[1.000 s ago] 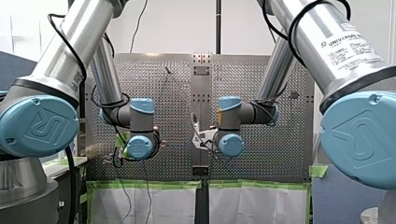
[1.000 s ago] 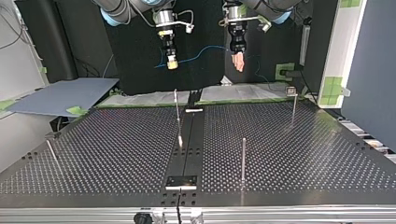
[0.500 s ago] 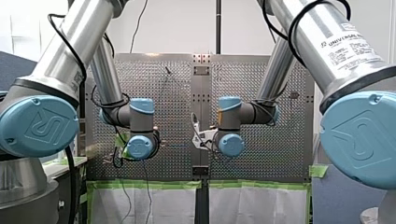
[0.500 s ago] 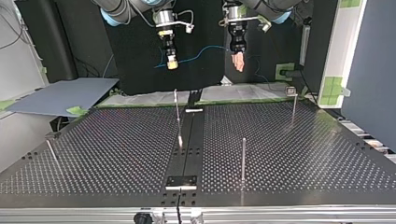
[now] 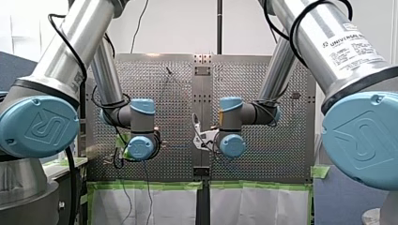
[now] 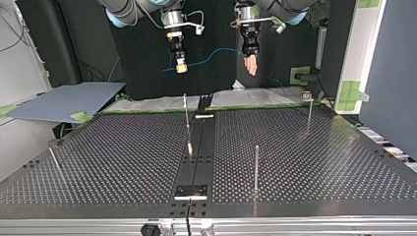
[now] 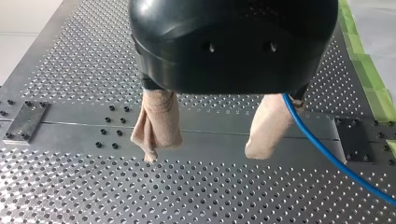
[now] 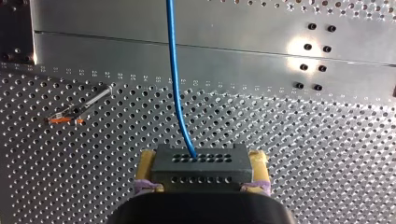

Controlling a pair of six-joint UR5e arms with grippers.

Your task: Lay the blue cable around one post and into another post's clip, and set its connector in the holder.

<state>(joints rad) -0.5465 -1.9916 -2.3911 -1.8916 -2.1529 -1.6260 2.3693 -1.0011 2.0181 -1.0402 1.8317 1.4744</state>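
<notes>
My right gripper (image 8: 200, 186) has its yellow pads shut on the black connector (image 8: 200, 164), held high above the perforated table (image 8: 303, 154). The blue cable (image 8: 175, 79) leaves the connector's face. In the top view my right gripper (image 6: 181, 67) hangs at the left and the blue cable (image 6: 211, 56) sags across to my left gripper (image 6: 251, 66). My left gripper (image 7: 205, 137) is open with beige pads (image 7: 158, 123) and nothing between them. The blue cable (image 7: 327, 156) runs past the outer side of one pad.
Thin posts stand on the table: one near the middle strip (image 6: 187, 123), one in front (image 6: 256, 167), one with a small head at the back (image 6: 309, 110), one at the left edge (image 6: 54, 160). A small plate (image 6: 191, 191) sits on the strip. An orange-tipped post (image 8: 77, 111) stands beside my right gripper.
</notes>
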